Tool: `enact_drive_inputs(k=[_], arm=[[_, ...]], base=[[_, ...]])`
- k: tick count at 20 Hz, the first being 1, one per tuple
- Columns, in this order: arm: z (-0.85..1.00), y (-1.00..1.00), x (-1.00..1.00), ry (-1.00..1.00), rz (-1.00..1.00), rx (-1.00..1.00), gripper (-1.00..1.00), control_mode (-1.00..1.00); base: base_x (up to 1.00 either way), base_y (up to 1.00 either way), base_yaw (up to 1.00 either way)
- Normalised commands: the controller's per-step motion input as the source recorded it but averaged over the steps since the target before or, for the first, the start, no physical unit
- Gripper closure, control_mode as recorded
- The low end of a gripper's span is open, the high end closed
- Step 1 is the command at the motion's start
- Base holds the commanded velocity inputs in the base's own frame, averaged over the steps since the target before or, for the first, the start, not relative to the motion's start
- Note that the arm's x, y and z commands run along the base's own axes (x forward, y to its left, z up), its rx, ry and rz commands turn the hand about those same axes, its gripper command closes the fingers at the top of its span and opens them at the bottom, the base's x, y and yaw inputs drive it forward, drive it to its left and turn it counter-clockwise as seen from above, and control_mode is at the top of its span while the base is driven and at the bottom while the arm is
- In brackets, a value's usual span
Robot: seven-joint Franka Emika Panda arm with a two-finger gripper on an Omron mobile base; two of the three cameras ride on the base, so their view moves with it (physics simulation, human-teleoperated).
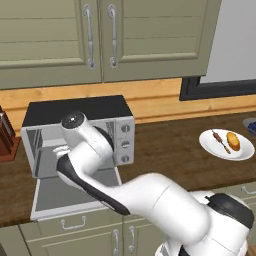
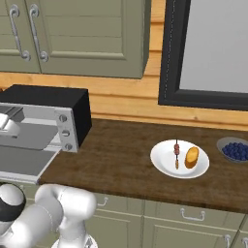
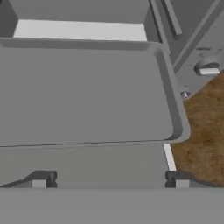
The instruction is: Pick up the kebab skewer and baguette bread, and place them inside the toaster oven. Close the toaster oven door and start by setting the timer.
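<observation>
You see the white plate (image 2: 162, 167) holding the kebab skewer (image 2: 177, 154) and — at its 3 o'clock — the baguette bread (image 2: 192, 157). Gripper (image 3: 110, 179) fingers spread wide, empty, over the lowered toaster oven door (image 3: 83, 94).

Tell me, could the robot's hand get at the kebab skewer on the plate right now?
Probably yes: the kebab skewer lies bare on the plate beside the baguette bread; the open hand must first swing over from the toaster oven.

We can read no text, label, brand or number anywhere, not even by the toaster oven (image 1: 80, 140) knobs (image 1: 125, 144)
</observation>
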Motion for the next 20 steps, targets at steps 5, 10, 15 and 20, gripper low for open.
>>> enact_drive_inputs(k=[5,10,15,20], arm=[[0.23,-0.94,-0.62,0.04,-0.09,0.00,-1.00,-1.00],[0.00,-1.00,-0.25,0.15,-0.01,-0.09,-1.00,-1.00],[0.02,-1.00,-0.29,0.13,0.00,-0.07,-1.00,-1.00],[0.00,-1.00,-0.11,0.15,0.00,-0.06,-1.00,-1.00]], base=[[0.00,0.00,0.00],[0.00,0.00,0.00],[0.00,0.00,0.00],[0.00,0.00,0.00]])
